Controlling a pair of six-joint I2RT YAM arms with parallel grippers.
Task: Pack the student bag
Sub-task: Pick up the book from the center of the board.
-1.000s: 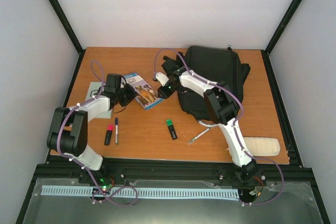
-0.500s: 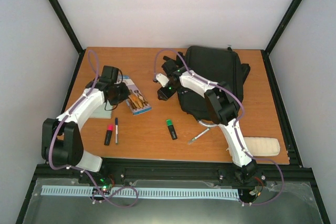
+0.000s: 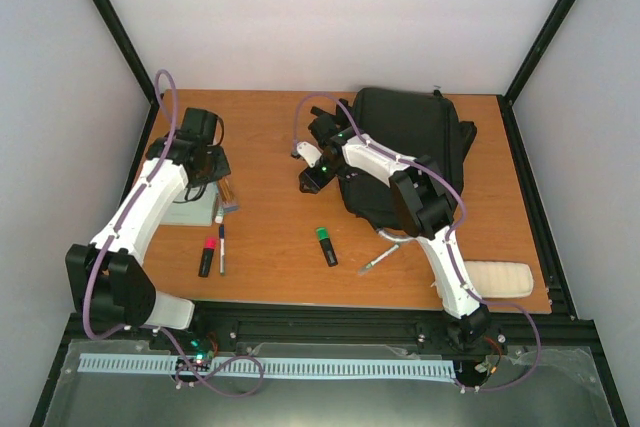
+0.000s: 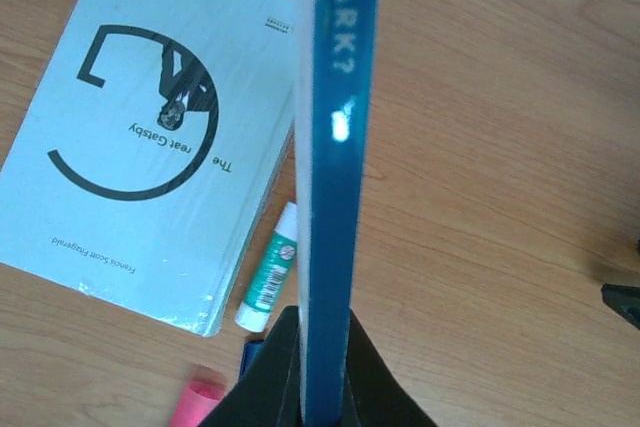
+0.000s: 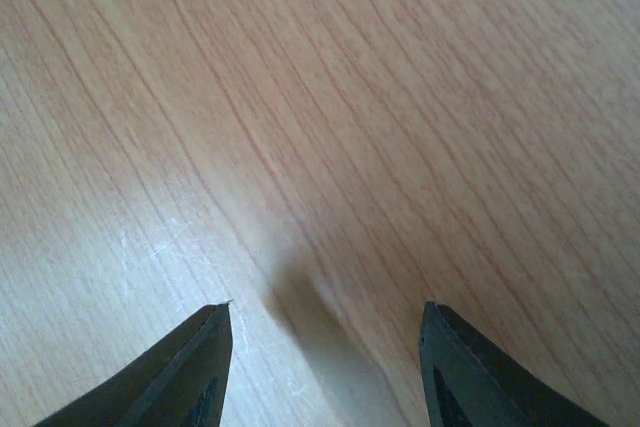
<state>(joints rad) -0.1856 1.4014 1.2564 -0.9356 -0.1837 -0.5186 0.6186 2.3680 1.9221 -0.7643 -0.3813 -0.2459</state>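
Over the worktop's [image 3: 290, 237] left side the left claw [image 4: 322, 352] pinches a thin blue book [image 4: 335, 147], probably bound next for the student bag [image 3: 410, 142] lying back-right beside the empty, half-open right claw [image 5: 325, 347].

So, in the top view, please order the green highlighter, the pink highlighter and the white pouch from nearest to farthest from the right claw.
1. The green highlighter, mid-table, close by the right claw.
2. The pink highlighter, left side, near the front edge.
3. The white pouch, near right corner.
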